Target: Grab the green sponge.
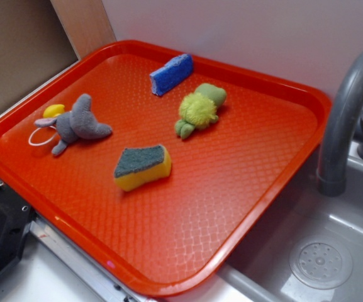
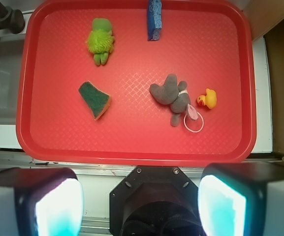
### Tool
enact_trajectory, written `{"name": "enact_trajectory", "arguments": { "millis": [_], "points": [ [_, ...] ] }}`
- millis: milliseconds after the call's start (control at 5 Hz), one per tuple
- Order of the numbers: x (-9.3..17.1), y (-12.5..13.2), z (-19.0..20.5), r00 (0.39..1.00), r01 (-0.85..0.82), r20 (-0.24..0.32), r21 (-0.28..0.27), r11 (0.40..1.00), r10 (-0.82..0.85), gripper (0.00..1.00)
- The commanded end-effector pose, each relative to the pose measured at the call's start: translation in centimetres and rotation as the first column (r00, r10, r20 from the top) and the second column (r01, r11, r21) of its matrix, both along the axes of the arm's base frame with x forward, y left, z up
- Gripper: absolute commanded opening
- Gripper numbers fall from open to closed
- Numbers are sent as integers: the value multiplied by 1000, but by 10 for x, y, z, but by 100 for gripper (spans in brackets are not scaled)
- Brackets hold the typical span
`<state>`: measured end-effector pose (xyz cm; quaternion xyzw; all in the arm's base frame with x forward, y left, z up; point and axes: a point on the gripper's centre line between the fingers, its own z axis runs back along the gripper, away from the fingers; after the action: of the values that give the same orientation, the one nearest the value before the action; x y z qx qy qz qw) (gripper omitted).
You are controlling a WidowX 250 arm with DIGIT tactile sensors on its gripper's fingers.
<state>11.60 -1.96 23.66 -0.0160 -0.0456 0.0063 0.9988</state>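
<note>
Gripper (image 2: 141, 196) jaws spread wide apart, holding nothing, above the near rim of the red tray (image 2: 132, 147). Green sponge (image 2: 94, 100) lies flat on the tray (dark scouring side up), well clear of the fingers. Grey plush (image 2: 171, 96), yellow duck (image 2: 208, 99), lime-green plush toy (image 2: 100, 40), blue sponge (image 2: 154, 18) beyond.

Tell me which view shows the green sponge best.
The exterior view: the green sponge sits close, showing its dark top and yellow side. The wrist view shows it smaller, from above, mostly the dark top, with only a thin yellow edge.
</note>
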Motion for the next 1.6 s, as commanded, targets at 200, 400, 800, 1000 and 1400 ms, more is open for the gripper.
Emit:
{"name": "enact_trajectory", "arguments": {
  "millis": [200, 400, 800, 1000, 1400],
  "points": [
    [20, -14, -16, 985, 161, 61, 38, 986, -163, 100],
    [36, -28, -26, 931, 333, 160, -3, 943, -328, 100],
    [80, -88, -85, 698, 702, 190, 5, 712, -690, 100],
    [81, -98, -110, 685, 723, 129, 0, 691, -717, 100],
    [79, -97, -155, 692, 722, 7, 10, 692, -722, 100]
  ]
}}
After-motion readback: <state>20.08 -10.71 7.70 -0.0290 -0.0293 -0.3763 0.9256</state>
